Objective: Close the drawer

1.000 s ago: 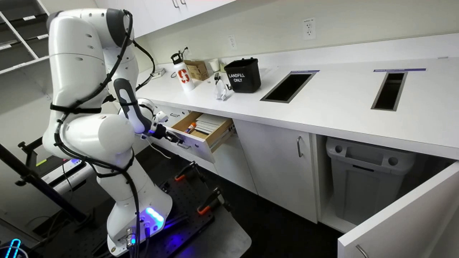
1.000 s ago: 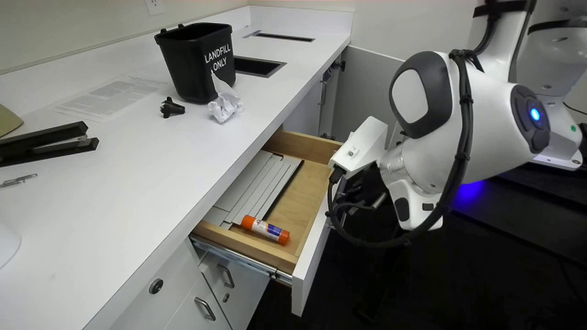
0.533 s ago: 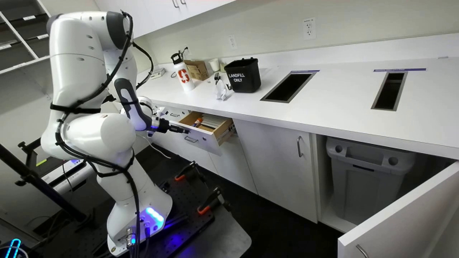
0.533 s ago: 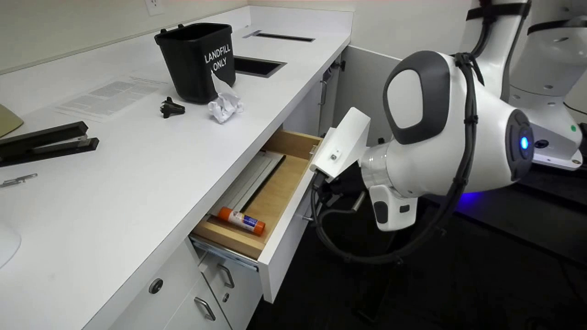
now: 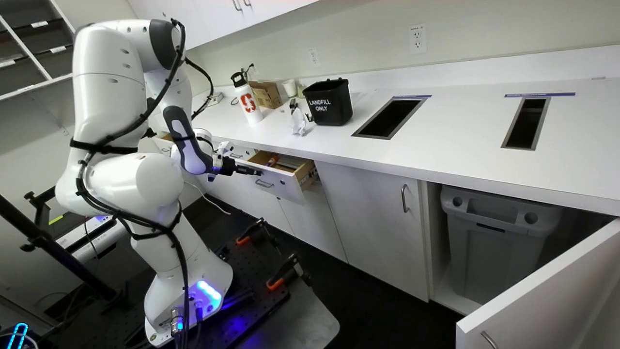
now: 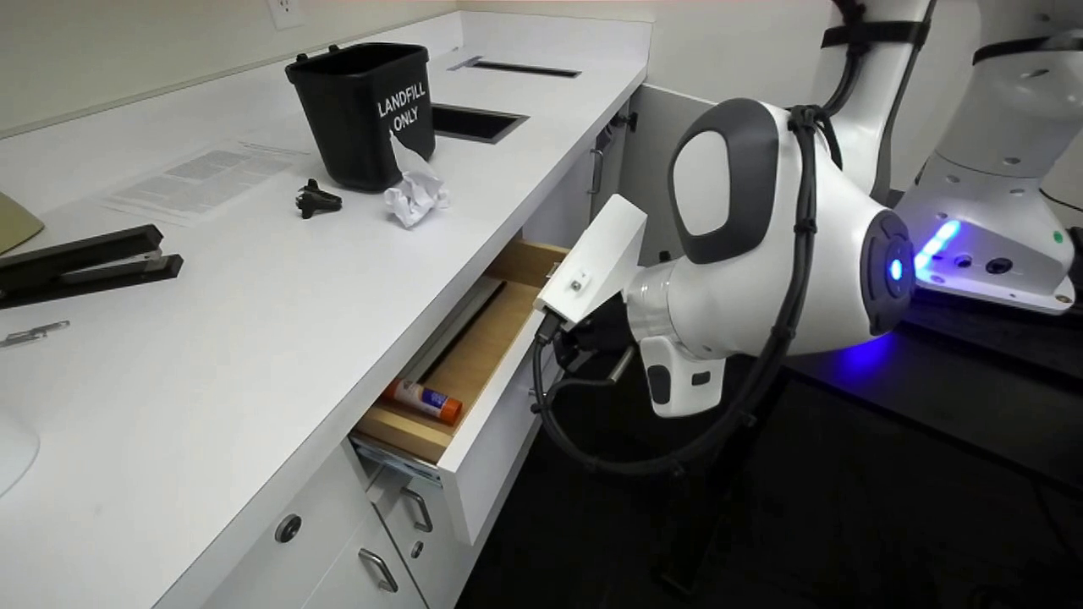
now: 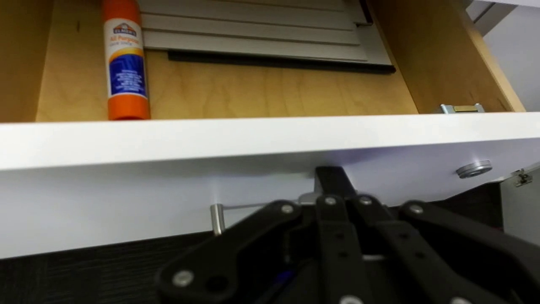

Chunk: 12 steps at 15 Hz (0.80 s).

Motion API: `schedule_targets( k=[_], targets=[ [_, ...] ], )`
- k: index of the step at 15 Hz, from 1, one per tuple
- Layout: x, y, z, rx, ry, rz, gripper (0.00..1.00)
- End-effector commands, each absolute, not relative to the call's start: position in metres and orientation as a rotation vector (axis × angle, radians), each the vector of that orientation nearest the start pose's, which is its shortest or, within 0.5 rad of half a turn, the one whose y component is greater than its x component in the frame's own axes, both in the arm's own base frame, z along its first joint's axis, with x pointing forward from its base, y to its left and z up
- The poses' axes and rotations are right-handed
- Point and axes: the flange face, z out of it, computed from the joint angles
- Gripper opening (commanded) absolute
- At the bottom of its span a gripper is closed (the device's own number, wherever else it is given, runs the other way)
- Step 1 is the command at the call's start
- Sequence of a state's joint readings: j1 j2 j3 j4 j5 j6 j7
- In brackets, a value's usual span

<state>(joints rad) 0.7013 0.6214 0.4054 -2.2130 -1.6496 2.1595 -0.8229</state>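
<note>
The drawer stands partly open under the counter, its white front showing in both exterior views point(image 5: 290, 188) point(image 6: 486, 457) and across the wrist view point(image 7: 105, 185). Its tan wooden interior is visible from above. My gripper point(image 7: 333, 175) is shut with its fingertips together and nothing between them. The tips meet the outer face of the drawer front, between the metal handle point(image 7: 217, 219) and the round lock point(image 7: 474, 169). In an exterior view the gripper point(image 5: 259, 172) reaches the front just above the handle. In an exterior view my camera housing point(image 6: 592, 262) hides the fingertips.
An orange glue stick point(image 7: 126, 63) and grey flat panels point(image 7: 253, 29) lie in the drawer. On the counter point(image 6: 211, 338) stand a black bin point(image 6: 364, 114), crumpled paper point(image 6: 416, 194) and a stapler point(image 6: 85, 262). A cabinet door point(image 5: 542, 291) stands open beside a grey bin point(image 5: 494, 242).
The drawer has slid inward toward the cabinet over the last second, showing less of its interior. My gripper has moved forward with it, along the drawer front.
</note>
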Motion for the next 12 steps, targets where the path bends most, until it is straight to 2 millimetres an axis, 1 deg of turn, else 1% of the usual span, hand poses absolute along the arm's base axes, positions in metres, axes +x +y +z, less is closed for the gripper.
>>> schedule_targets(
  k=[1, 3, 4, 6, 11, 12],
  targets=[
    [0.242, 0.437, 0.09, -0.166, 2.297, -0.264, 0.0],
    [0.256, 0.436, 0.086, -0.217, 2.199, -0.276, 0.0],
    [0.265, 0.434, 0.081, -0.251, 2.167, -0.283, 0.0],
    [0.276, 0.43, 0.071, -0.307, 2.117, -0.288, 0.0],
    [0.31, 0.43, 0.056, -0.357, 2.07, -0.272, 0.0],
    [0.312, 0.433, 0.059, -0.351, 2.09, -0.28, 0.0]
  ],
)
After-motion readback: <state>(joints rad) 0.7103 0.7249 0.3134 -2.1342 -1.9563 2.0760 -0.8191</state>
